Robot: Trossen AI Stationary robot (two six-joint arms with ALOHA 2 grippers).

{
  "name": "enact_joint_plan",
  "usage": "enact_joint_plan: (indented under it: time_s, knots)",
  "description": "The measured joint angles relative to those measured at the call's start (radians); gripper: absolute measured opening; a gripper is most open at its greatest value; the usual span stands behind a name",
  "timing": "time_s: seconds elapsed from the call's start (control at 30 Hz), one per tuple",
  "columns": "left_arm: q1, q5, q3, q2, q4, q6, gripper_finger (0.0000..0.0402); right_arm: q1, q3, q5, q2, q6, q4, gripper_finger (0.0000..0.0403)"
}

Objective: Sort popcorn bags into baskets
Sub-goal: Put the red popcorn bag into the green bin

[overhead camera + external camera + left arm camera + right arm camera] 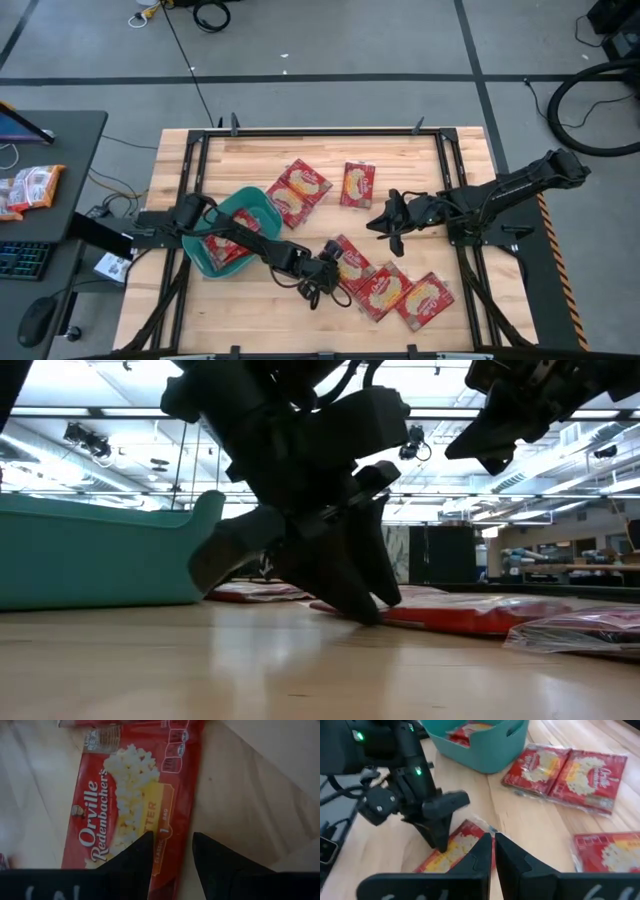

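Red popcorn bags with a cream centre lie flat on the wooden table: two side by side (300,190), one (357,184), and three near the near edge (350,262) (380,290) (425,302). More bags lie in the teal basket (235,230). My left gripper (330,272) is open and low at one bag (130,795). My right gripper (385,222) is shut, holds nothing, and hangs raised over bare wood in the middle of the table (500,430). My left gripper (172,855) straddles the bag's long edge (177,832) near one end. One finger (132,857) stands on the printed face and the other (215,865) on the wood beside it. The fingers come from above, slanting down (360,605). The bag lies flat on the table.
The basket (485,750) stands at the table's left, under my left arm. Bare wood lies between the bag groups and along the near edge. A desk with a keyboard and a snack packet (30,188) stands left of the table. Cables lie on the floor beyond.
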Motion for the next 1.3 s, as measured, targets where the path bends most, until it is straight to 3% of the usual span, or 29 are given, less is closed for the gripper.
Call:
enact_joint_plan:
  time_s: [0.23, 0.47, 0.67, 1.07, 1.3]
  knots:
    - [-0.002, -0.023, 0.003, 0.017, 0.003, -0.007, 0.0126, 0.001, 0.0, 0.002, 0.005, 0.003, 0.016, 0.0027]
    - [-0.006, -0.053, 0.0, 0.018, -0.023, -0.056, 0.0012, 0.003, 0.0, 0.002, 0.005, 0.008, 0.015, 0.0027]
    - [-0.01, -0.047, -0.007, -0.045, -0.114, -0.142, 0.0005, 0.017, 0.0, 0.004, 0.005, 0.004, 0.016, 0.0027]
    - [-0.048, -0.049, -0.004, -0.322, -0.372, -0.475, 0.0002, 0.021, 0.0, 0.02, 0.006, -0.028, 0.033, 0.0027]
    - [-0.091, -0.111, -0.003, -0.429, -0.499, -0.636, 0.0001, 0.02, 0.0, 0.031, 0.006, -0.046, 0.047, 0.0027]
